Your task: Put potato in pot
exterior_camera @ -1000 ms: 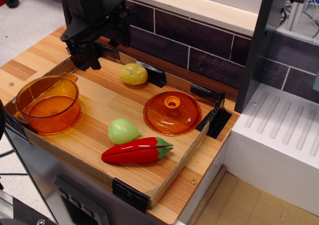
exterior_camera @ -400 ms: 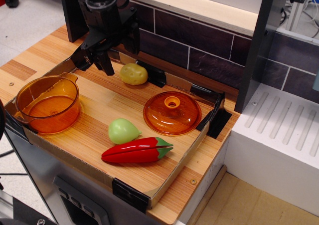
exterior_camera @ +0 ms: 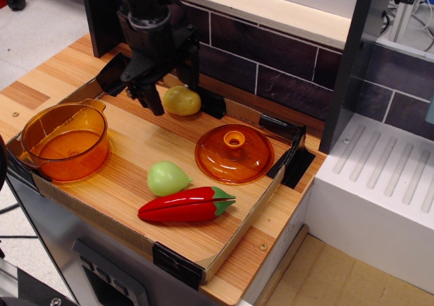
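The pale-yellow potato [exterior_camera: 182, 100] lies at the back of the wooden tray [exterior_camera: 129, 184], near the back wall. My black gripper [exterior_camera: 163, 96] hangs just above and to the left of it, jaws apart and empty; one finger [exterior_camera: 153, 101] reaches down beside the potato's left side, and the other is mostly in view, above and behind the potato's right side. The transparent orange pot [exterior_camera: 66, 142] stands empty at the tray's left end, well to the left and in front of the gripper.
A flat orange lid with a knob [exterior_camera: 234, 153] lies at the tray's right. A light-green pear-shaped toy [exterior_camera: 167, 178] and a red pepper [exterior_camera: 186, 205] lie near the front. A dark tiled wall [exterior_camera: 271, 55] runs behind the tray.
The gripper has moved right from the tray's back-left corner and come down until it is beside the potato. The objects have not moved.
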You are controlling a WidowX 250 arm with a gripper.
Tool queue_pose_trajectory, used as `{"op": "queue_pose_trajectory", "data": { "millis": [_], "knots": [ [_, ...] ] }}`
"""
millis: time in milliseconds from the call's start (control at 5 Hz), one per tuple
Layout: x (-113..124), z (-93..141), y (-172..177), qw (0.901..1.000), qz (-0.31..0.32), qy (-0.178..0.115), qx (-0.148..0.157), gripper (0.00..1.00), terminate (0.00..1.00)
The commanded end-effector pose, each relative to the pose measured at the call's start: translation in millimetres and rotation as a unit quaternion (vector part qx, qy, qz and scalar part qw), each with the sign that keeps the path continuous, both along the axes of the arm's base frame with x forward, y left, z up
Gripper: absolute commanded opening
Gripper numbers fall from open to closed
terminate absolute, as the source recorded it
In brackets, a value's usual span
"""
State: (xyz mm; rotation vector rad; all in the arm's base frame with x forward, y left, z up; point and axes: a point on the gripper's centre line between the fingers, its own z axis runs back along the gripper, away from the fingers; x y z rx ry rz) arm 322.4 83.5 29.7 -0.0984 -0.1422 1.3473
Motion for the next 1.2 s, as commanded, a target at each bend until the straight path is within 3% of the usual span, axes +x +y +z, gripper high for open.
{"op": "queue_pose_trajectory", "data": {
  "millis": [0,200,400,800,1000],
  "knots": [
    [5,-10,4,0.9997,0.009,0.009,0.021,1.00,0.00],
    [2,-14,3,0.9996,0.005,0.013,0.025,1.00,0.00],
    [-1,-13,1,0.9997,-0.004,0.015,0.018,0.00,0.00],
    [-11,-3,-3,0.9995,-0.006,0.030,-0.001,0.00,0.00],
    [-24,38,3,0.9991,-0.009,0.027,-0.030,0.00,0.00]
  ]
}}
